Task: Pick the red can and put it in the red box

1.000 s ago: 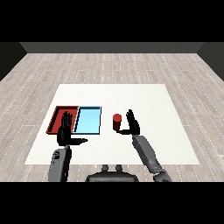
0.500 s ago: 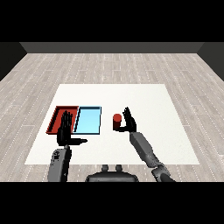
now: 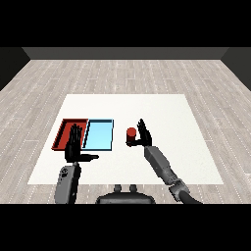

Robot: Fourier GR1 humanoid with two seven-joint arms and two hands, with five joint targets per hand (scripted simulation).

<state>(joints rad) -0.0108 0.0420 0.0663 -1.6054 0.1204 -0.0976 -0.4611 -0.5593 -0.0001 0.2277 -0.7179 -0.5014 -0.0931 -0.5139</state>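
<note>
One hand, the right hand [image 3: 143, 135], has been brought closer to the red can [image 3: 131, 136], which stands on the worktop [image 3: 162, 110] right of the light blue tray [image 3: 98, 135]; its fingers [image 3: 141, 125] are spread, nothing is gripped, so grasping is judged next.

You are looking at a bare test room, more lab than home: a white table [image 3: 147, 166] stands alone on a grey plank floor [image 3: 206, 83], a dark wall [image 3: 122, 53] runs along the far side, and there is no furniture around it.
</note>
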